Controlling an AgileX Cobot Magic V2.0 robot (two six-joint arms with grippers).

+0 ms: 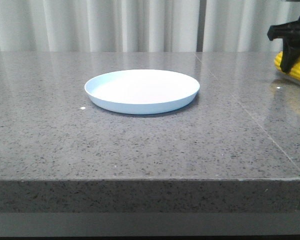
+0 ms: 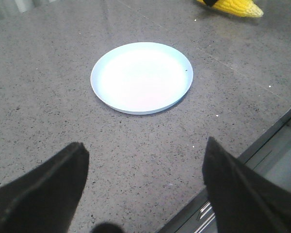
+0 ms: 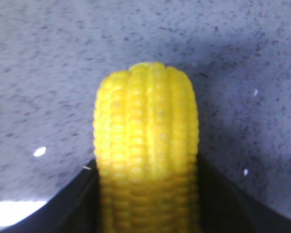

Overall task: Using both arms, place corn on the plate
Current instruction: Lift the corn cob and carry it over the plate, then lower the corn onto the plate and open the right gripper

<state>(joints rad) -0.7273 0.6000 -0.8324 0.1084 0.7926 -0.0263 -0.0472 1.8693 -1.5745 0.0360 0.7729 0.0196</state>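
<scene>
- Yellow kernels fill the right wrist view: the corn (image 3: 146, 145) lies lengthwise between the two dark fingers (image 3: 72, 204) of the right gripper (image 3: 148, 213), its blunt end pointing away from the wrist over the table.
- The fingers press against both flanks of the cob with no gap to be seen, so the right gripper is closed on the corn.
- In the front view the corn (image 1: 296, 67) sits at about 3 o'clock from the plate (image 1: 142, 91), well apart from it, at the table's right edge; the black right gripper (image 1: 290, 40) comes down on it from above, one dark finger crossing the cob.
- Whether the cob rests on the table or is just lifted off it cannot be told.
- The plate, pale blue-white and round, stands flat near the middle of the grey speckled stone table (image 1: 140, 150), with nothing on it.
- In the left wrist view the left gripper (image 2: 145, 194) hangs above the table with its two black fingers (image 2: 48, 189) spread wide and nothing between them.
- From that view the plate (image 2: 141, 77) lies ahead of the left fingertips, apart from them, and the corn (image 2: 235, 6) shows beyond the plate at roughly 1 o'clock, far from the left gripper, its paler tapered tip pointing away from the dark finger that crosses it.
- Pale curtains (image 1: 140, 25) hang behind the table.
</scene>
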